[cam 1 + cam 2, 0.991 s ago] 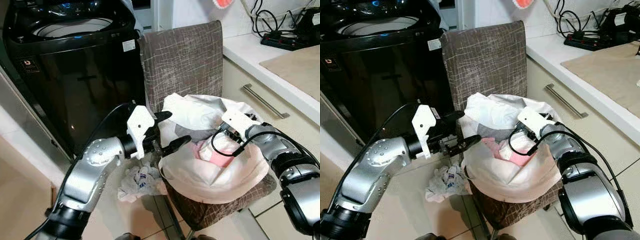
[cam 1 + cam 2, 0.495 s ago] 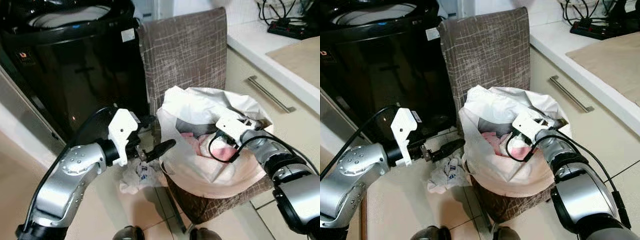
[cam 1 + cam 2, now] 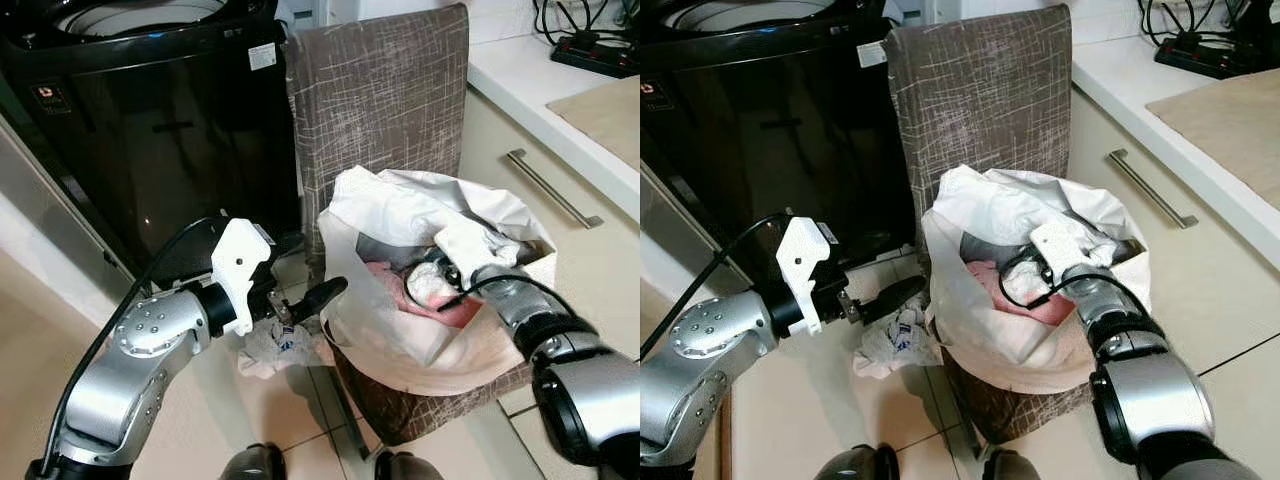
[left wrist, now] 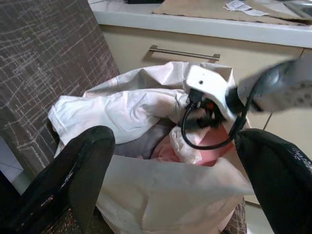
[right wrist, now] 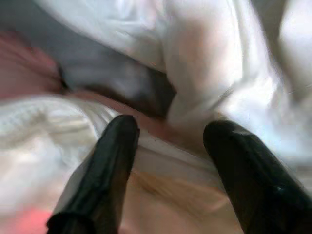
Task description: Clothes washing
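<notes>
Clothes point(image 3: 425, 290) in white bag point(image 3: 400, 345), right gripper point(image 5: 168, 161) reaching inside, spread apart, left gripper point(image 3: 315, 298) apart beside bag.

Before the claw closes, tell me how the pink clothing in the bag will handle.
The pink garment lies crumpled in the white bag, so it will likely be floppy and drape when lifted. It is tangled with a white cloth, which may drag along. The right claw sits open over it.

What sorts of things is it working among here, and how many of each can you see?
Washing machine: 1
Chair: 1
White laundry bag on the chair: 1
Crumpled cloth on the floor: 1
Robot grippers: 2, the left gripper beside the bag, the right gripper down among the clothes
Total: 6
</notes>
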